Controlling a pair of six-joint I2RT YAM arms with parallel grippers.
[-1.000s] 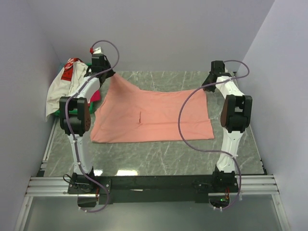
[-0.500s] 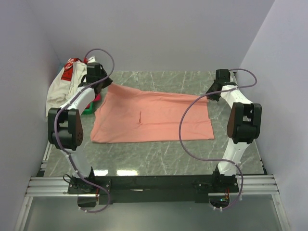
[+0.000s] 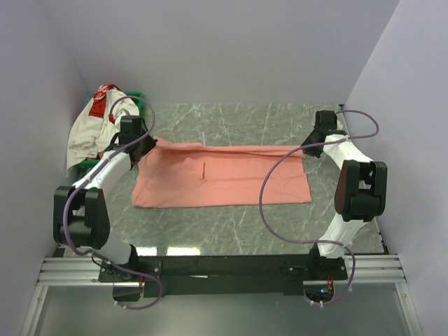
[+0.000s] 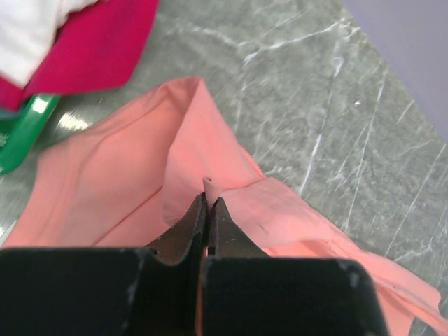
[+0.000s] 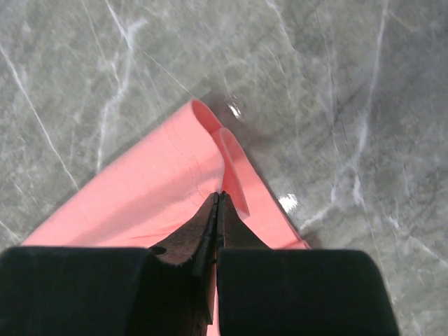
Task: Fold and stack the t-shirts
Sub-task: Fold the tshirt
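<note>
The salmon-pink t-shirt (image 3: 220,178) lies on the table (image 3: 238,224), its far corners pinched by the left gripper (image 4: 208,201) and right gripper (image 5: 218,197), fingers pressed together on cloth. Far edge sits nearer than a second ago.

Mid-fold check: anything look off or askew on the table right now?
Nothing serious. The left gripper and right gripper have fingers shut on the salmon-pink shirt, folded fairly evenly. Only the white shirt lies crumpled over the green tray, far left.
</note>
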